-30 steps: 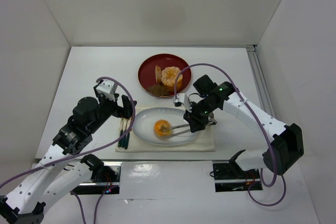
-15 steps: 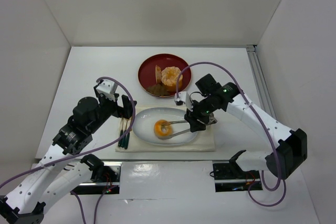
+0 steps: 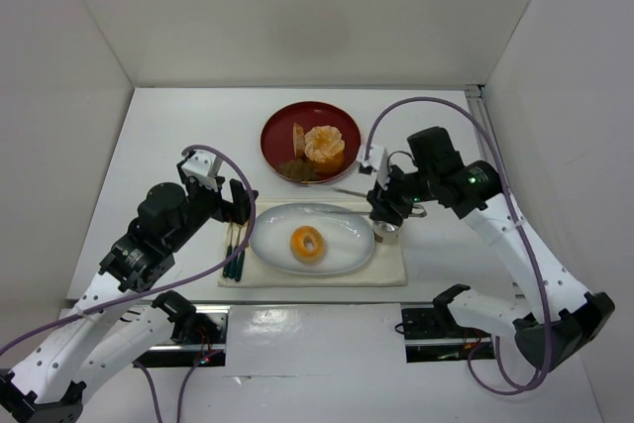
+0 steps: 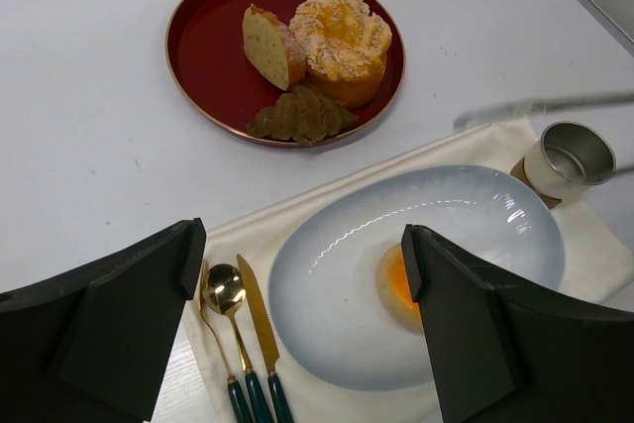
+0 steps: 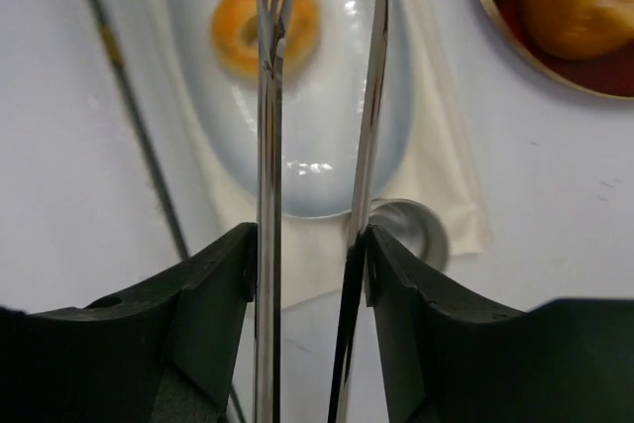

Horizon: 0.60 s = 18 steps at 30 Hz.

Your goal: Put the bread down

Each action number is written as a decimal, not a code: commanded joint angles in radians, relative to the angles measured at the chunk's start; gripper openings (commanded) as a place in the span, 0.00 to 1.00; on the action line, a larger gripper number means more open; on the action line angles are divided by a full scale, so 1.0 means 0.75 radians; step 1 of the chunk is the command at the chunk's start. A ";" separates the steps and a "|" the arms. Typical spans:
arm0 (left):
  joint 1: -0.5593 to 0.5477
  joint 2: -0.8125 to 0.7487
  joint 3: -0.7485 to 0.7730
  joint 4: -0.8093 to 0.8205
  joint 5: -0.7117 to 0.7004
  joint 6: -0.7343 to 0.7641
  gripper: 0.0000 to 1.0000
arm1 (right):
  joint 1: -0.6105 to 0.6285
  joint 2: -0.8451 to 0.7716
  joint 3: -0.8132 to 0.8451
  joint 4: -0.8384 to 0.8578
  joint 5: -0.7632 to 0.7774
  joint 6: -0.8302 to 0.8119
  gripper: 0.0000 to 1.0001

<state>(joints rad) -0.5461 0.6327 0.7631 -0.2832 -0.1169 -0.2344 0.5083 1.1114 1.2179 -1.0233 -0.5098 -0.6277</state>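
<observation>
The bread (image 3: 306, 243) is golden-orange with a paler tan rim; oval plate (image 3: 347, 235) pale grey-blue; round plate (image 3: 277, 136) dark red, gold-edged; placemat (image 3: 391, 269) cream; tongs (image 5: 265, 195) silver; cutlery (image 4: 226, 292) gold, green-handled.

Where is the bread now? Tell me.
In the top view the bread lies at the centre of the pale oval plate, cutlery on its left, metal cup on its right.

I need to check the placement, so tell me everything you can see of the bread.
The bread is a small ring like a donut, golden-orange with a paler rim and a centre hole. It lies flat and whole near the middle of the pale oval plate, resting on it alone. The tongs in the right hand are apart from it.
</observation>
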 commanded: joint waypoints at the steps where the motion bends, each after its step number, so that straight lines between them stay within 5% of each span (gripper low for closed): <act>1: -0.004 -0.009 -0.007 0.063 -0.002 0.024 1.00 | -0.115 -0.093 0.021 0.225 0.072 0.074 0.56; 10: -0.004 -0.021 -0.007 0.075 0.015 0.024 1.00 | -0.805 -0.091 -0.169 0.652 -0.030 0.248 0.54; 18: -0.004 -0.021 -0.007 0.087 0.060 0.024 1.00 | -1.054 0.086 -0.388 0.967 0.033 0.426 0.53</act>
<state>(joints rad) -0.5465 0.6312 0.7628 -0.2783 -0.0994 -0.2348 -0.2691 1.1496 0.9524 -0.4721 -0.4973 -0.3805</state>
